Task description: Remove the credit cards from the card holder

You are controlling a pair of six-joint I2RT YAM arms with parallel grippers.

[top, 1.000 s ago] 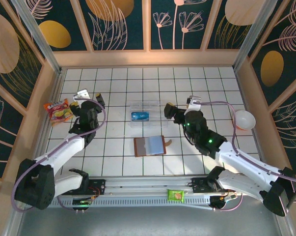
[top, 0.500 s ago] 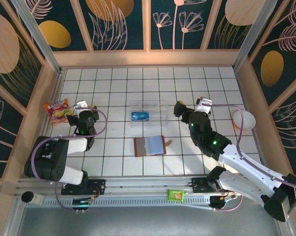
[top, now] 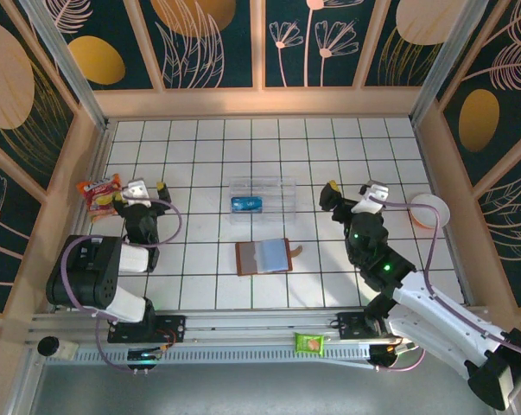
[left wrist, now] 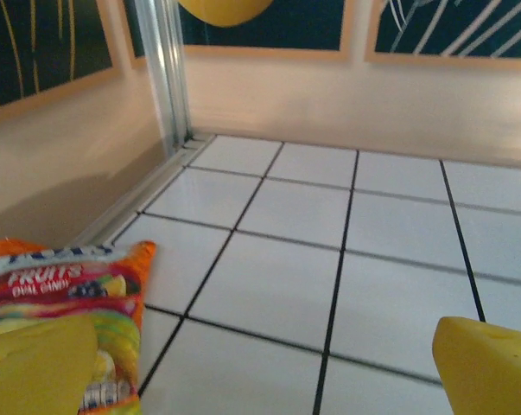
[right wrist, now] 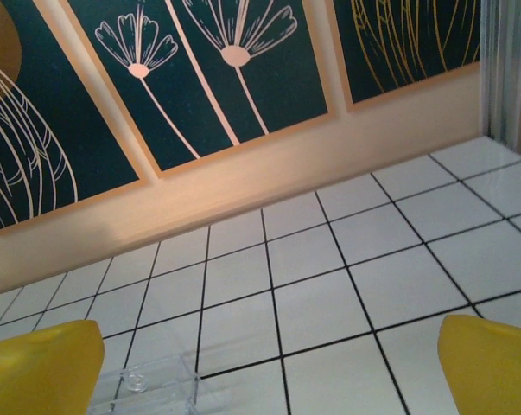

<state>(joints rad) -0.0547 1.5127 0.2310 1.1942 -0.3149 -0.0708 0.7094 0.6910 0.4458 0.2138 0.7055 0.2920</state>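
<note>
Standing wide released, the left pincer (top: 142,192) grasps nothing, just beside an orange-red candy packet (top: 100,195) at the left of the white tiled tabletop (top: 200,285). Also the right pincer (top: 351,192) is released and empty, near a white round bowl (top: 429,210). Between the arms, the flat brown leather card holder (top: 264,256) lies unfolded. Farther, a blue plastic credit card (top: 245,203) rests inside a clear plastic box (top: 273,188).

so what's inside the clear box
A blue card lies in the left half of the box. Anything under that card is covered, so a second card cannot be ruled out.
</note>
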